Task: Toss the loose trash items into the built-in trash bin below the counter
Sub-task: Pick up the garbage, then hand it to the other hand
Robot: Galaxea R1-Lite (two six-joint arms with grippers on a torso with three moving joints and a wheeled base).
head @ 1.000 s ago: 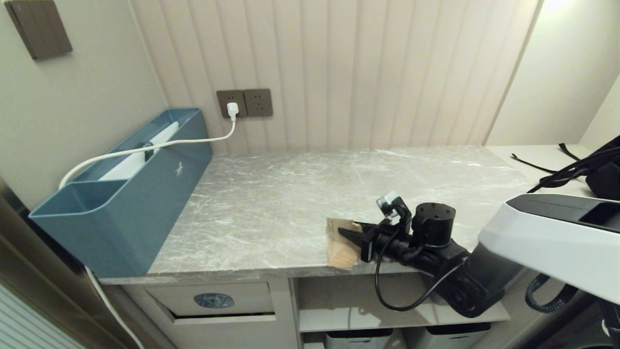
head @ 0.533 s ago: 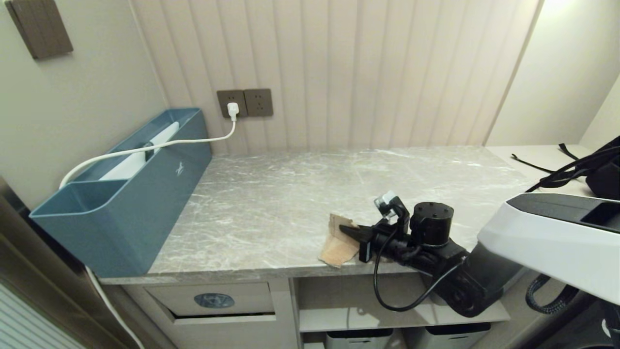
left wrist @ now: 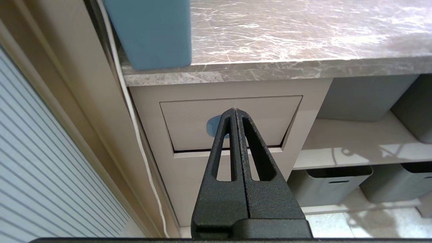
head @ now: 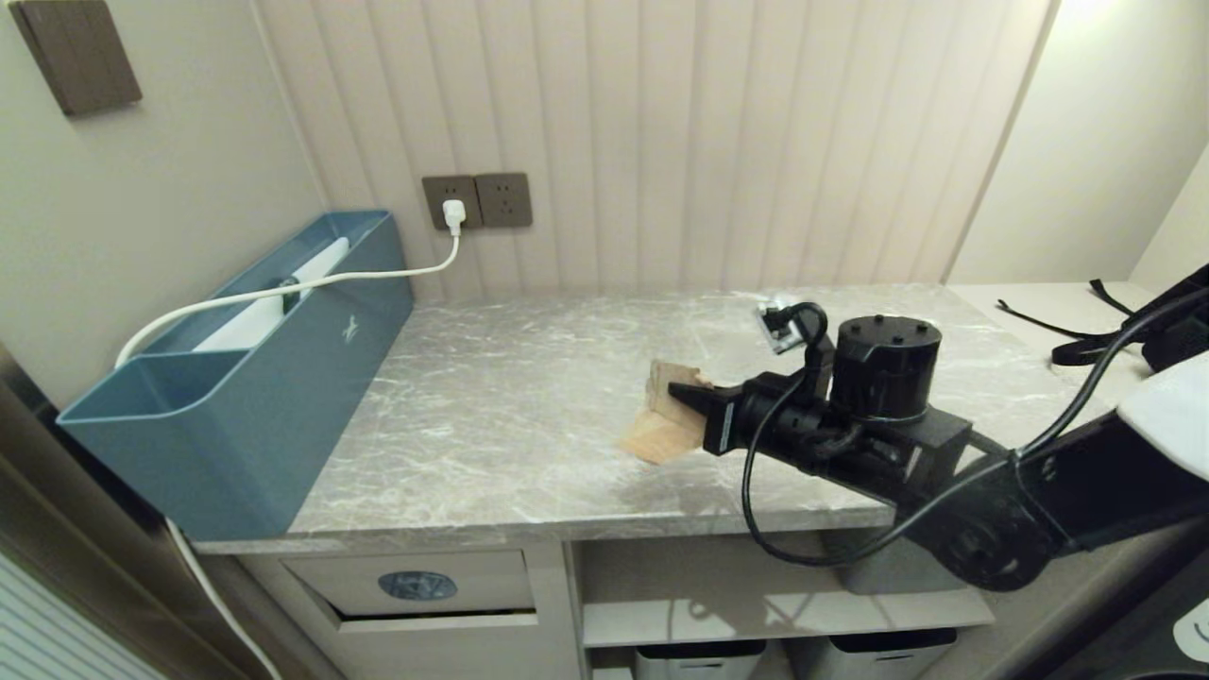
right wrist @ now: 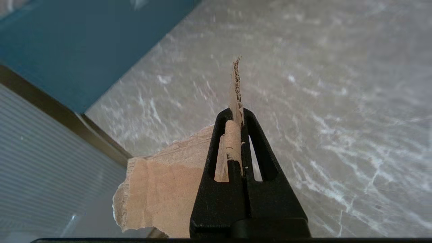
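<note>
The right gripper [head: 682,395] sits right of centre in the head view, above the counter [head: 529,416], its jaws clamped on a cardboard scrap [head: 661,430]. The scrap hangs from the jaw tips, clear of the slab; in the right wrist view its torn edge [right wrist: 236,87] runs on past the tips in line with the jaws. The built-in trash bin [head: 416,583] lies at lower left of the head view, below the counter edge, so the carry runs leftward and down past that edge. The left gripper [left wrist: 235,116] is nearer the flap [left wrist: 189,125], pointing at it with jaws together and empty. Farther back at the left stands a teal box [head: 283,378], clear of the path. No second scrap is visible.
</note>
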